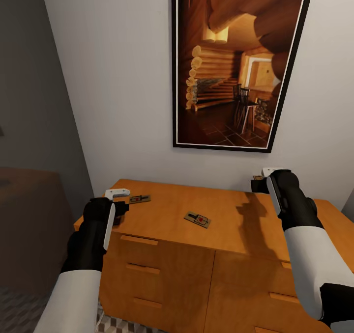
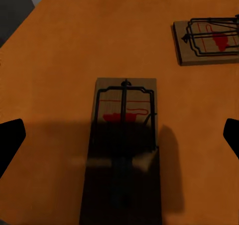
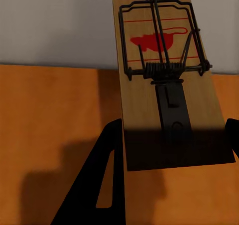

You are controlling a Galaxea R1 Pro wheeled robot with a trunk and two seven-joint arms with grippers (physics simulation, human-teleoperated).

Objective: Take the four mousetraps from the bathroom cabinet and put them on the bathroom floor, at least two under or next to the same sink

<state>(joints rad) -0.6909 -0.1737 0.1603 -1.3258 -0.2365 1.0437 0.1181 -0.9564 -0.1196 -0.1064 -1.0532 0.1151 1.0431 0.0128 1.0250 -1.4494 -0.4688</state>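
The orange-brown cabinet (image 1: 167, 254) stands against the wall with its drawers shut. Three mousetraps lie flat on its top, two near the left end (image 1: 140, 198) and one toward the middle (image 1: 197, 219). My left gripper (image 1: 119, 210) hovers open just above the leftmost trap (image 2: 124, 130), its fingertips (image 2: 11, 138) wide on either side; the other trap near the left end lies beyond. My right gripper (image 1: 258, 182) is shut on another mousetrap (image 3: 162, 75), held above the cabinet top near the wall. A strip of bathroom floor (image 1: 17, 308) shows at the lower left. The sink is out of view.
A large framed picture of a log interior (image 1: 236, 63) hangs on the white wall above the cabinet. A dark brown piece of furniture (image 1: 29, 215) stands to the cabinet's left, leaving a narrow gap.
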